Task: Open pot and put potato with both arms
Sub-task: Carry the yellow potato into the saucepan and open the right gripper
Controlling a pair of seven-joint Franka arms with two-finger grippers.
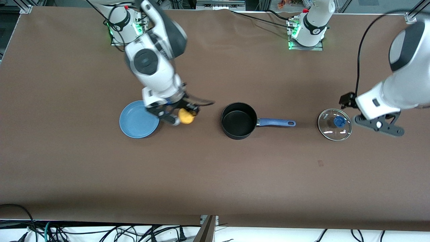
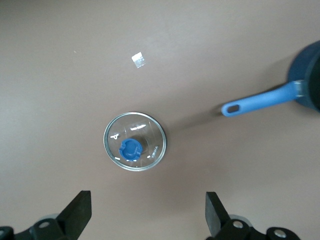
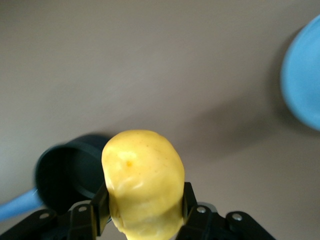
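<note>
Above the table, between the plate (image 1: pixel 138 124) and the pot (image 1: pixel 239 120), the right gripper (image 1: pixel 183 116) holds the potato (image 1: pixel 186 116) clamped between its 2 fingers. The right wrist view shows the potato (image 3: pixel 143 184) pinched on both sides, with the pot (image 3: pixel 70 176) and the plate (image 3: pixel 301 89) on the table (image 3: pixel 150 65) below it. The pot stands uncovered and bare inside near the middle of the table (image 1: pixel 215 174), its blue handle (image 1: pixel 276 122) pointing toward the left arm's end. The glass lid (image 1: pixel 334 124) lies flat on the table past the handle's tip, well apart from the pot, blue knob (image 1: pixel 339 121) up. The left gripper (image 1: pixel 381 124) hangs just beside the lid, toward the left arm's end. In the left wrist view its fingers (image 2: pixel 78 212) are spread wide and hold nothing, with the lid (image 2: pixel 134 141) lying on the table between them.
</note>
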